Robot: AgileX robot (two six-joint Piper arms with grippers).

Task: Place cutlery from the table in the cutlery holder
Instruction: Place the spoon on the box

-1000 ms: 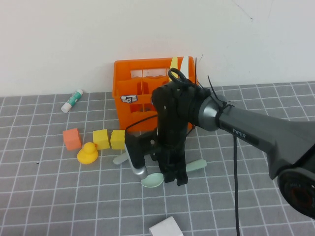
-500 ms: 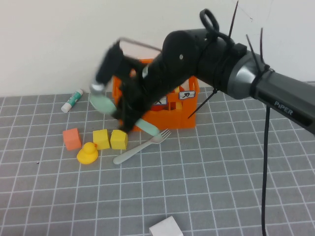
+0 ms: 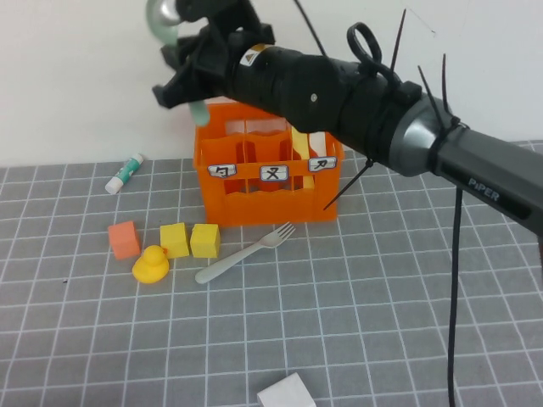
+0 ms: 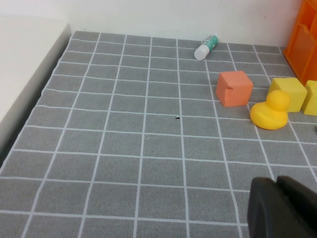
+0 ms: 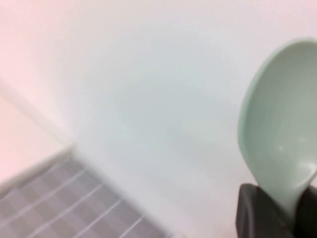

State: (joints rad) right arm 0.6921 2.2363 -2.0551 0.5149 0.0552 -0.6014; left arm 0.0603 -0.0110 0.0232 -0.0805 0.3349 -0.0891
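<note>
- High view: I am seeing the right arm reaching over the bright orange plastic cutlery holder (image 3: 267, 174), with the right gripper (image 3: 188, 51) raised above the crate's back left corner. Its fingers are clamping the mint-green plastic spoon (image 3: 161, 19), bowl upward near the picture's top edge, handle end showing just below the fingers. A pale yellow plastic knife (image 3: 299, 144) is standing upright inside a right-hand compartment of the crate. The grey-green plastic fork (image 3: 246, 253) is lying on the grey tiled table (image 3: 382, 322) just in front of the crate, tines toward it. Left of the fork, two yellow cubes (image 3: 189, 240), an orange cube (image 3: 124, 239) and a yellow rubber duck (image 3: 151, 264) are sitting close together. A small white tube with a green cap (image 3: 125, 173) is lying by the wall; a small white box (image 3: 287, 393) is at the near edge.
- Left wrist view: the left gripper (image 4: 282, 208) is hovering low over bare tiles, well apart from the cutlery, fingers pressed together with nothing between them.
- Right wrist view: the spoon's bowl is standing up out of the dark fingers against the white wall.
</note>
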